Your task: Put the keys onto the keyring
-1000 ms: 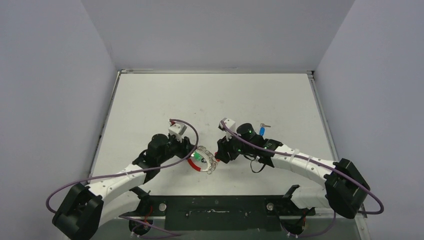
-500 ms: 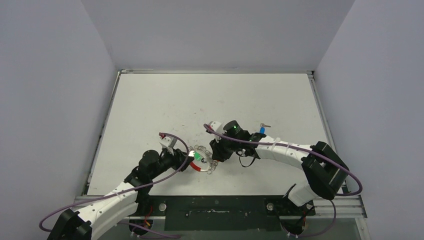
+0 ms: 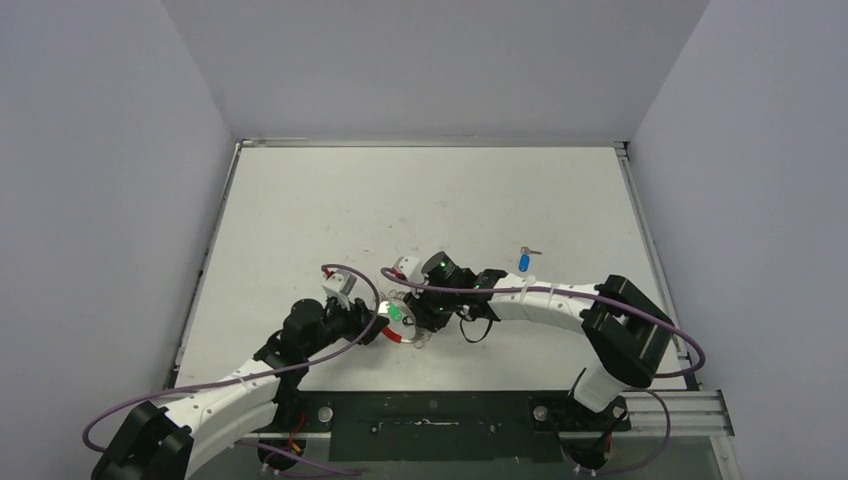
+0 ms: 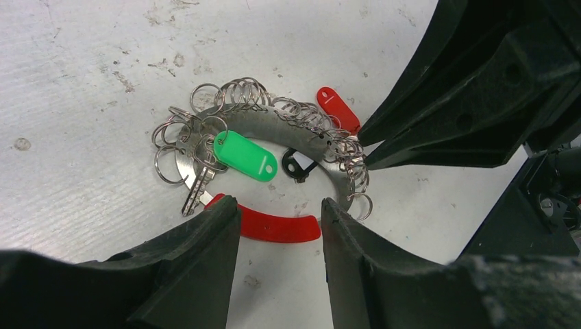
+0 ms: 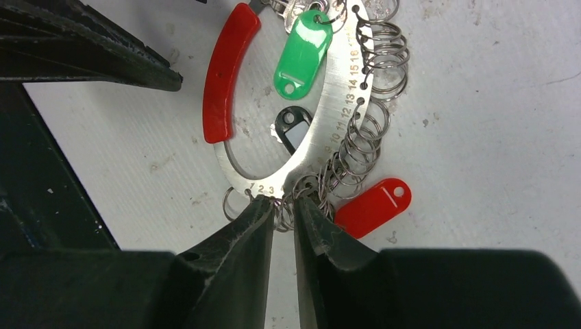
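The keyring [image 4: 260, 123] is an oval metal plate edged with several small split rings, with a red curved section [image 4: 274, 226]; it lies flat at the table's middle [image 3: 392, 334]. The green key [image 4: 245, 156] lies across it, its silver blade [image 4: 195, 192] beside the tag. The blue key [image 3: 524, 262] lies alone to the back right. My left gripper [image 4: 277, 209] is open, its tips at either end of the red section. My right gripper [image 5: 282, 205] has closed to a narrow gap on the small rings at the plate's [image 5: 342, 82] opposite end.
A red tag [image 5: 373, 207] lies just outside the ring beside my right fingers. A black tag [image 5: 291, 130] sits inside the oval. Both arms meet over the ring, wrists close together. Grey walls enclose the table [image 3: 420, 200].
My right arm has shifted a little left and down over the ring, and its jaws have narrowed. The left gripper has drawn back a little towards me and now stays put.
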Controlling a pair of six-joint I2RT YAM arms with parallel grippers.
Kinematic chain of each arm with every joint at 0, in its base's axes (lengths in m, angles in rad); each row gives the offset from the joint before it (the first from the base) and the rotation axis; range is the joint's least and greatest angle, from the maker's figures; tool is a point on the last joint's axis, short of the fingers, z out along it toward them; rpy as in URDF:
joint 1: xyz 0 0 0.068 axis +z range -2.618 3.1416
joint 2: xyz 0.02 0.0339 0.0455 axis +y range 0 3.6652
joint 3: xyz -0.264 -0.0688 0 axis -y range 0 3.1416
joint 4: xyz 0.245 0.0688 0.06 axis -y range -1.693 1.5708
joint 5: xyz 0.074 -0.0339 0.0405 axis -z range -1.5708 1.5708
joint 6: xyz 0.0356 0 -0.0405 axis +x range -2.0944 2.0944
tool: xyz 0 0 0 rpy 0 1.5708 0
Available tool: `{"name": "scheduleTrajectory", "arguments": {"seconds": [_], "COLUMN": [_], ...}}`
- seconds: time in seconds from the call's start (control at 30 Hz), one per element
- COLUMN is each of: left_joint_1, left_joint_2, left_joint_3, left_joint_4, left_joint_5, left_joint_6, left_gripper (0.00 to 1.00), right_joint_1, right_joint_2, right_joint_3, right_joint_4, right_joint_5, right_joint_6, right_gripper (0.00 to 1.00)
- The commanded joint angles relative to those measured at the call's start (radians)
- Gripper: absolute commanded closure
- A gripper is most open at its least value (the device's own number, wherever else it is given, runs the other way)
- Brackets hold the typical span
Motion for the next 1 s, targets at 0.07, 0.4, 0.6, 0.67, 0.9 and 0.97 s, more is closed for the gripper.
{"name": "scheduleTrajectory", "arguments": {"seconds": [0.07,0.4,0.6,0.67,0.9,0.97], "left_joint_1": [-0.010,-0.011,-0.012,-0.012,-0.013,-0.013], "left_joint_2": [0.006,-0.061,-0.092,-0.094,-0.089,-0.090], "left_joint_3": [0.032,0.034,0.025,0.024,0.025,0.028], "left_joint_4": [0.059,-0.007,-0.018,-0.021,-0.027,-0.027], "left_joint_5": [0.001,-0.022,-0.036,-0.038,-0.040,-0.040], "left_joint_6": [-0.011,0.005,0.011,0.012,0.018,0.019], "left_gripper": [0.56,0.55,0.55,0.55,0.55,0.55], "right_joint_1": [0.085,0.159,0.178,0.182,0.184,0.183], "right_joint_2": [0.047,0.147,0.196,0.208,0.234,0.236], "right_joint_3": [0.109,0.209,0.245,0.255,0.294,0.301], "right_joint_4": [-0.072,-0.197,-0.263,-0.276,-0.310,-0.314], "right_joint_5": [0.215,0.402,0.449,0.459,0.449,0.441], "right_joint_6": [-0.040,-0.077,-0.087,-0.089,-0.093,-0.093], "right_gripper": [0.77,0.71,0.68,0.69,0.95,1.00]}}
